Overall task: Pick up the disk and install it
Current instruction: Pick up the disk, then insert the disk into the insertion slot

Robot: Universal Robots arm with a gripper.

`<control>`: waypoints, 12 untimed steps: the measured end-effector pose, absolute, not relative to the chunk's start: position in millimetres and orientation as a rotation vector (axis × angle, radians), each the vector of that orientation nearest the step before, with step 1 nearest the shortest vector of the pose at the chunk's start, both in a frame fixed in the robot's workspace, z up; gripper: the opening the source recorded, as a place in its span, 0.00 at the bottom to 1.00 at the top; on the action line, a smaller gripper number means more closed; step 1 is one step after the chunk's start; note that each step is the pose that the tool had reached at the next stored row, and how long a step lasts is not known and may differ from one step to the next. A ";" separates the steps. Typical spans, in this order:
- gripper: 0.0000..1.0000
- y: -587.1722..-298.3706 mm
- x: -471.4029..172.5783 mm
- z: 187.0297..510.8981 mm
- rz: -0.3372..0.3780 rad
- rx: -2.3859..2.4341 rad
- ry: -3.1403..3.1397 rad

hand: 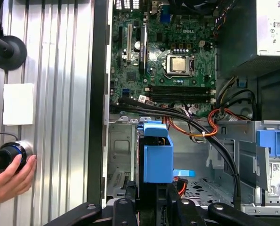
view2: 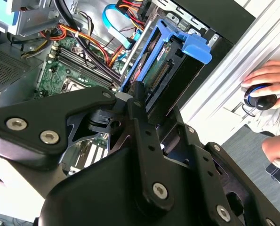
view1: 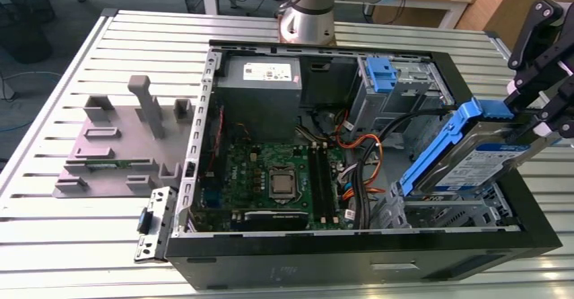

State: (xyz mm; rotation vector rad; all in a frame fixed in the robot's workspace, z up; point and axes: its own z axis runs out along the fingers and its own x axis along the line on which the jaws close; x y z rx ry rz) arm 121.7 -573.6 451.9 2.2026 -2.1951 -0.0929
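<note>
Above one open case (view1: 359, 262), jaws clamp one disk (view1: 480, 166).

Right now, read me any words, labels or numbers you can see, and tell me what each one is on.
Label on the disk: print too small to read.
Sticker on the power supply: too small to read.
Motherboard markings: too small to read.
Nothing can be quoted.

The open computer case (view1: 314, 259) lay beneath the gripper (view1: 531, 125), its green motherboard (view1: 269, 178) off to the exterior view's left of it. The grey power supply (view1: 260, 74) and blue latch piece (view1: 381, 77) stood farther away; a grey fixture (view1: 117, 141) sat farthest, outside the case.
</note>
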 end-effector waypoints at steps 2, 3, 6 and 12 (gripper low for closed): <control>0.35 -573.6 121.7 450.4 -0.093 2.203 -2.195; 0.35 -573.6 121.8 449.8 -0.093 2.203 -2.195; 0.35 -573.7 121.7 449.5 -0.093 2.203 -2.195; 0.35 -573.7 121.8 445.7 -0.092 2.203 -2.195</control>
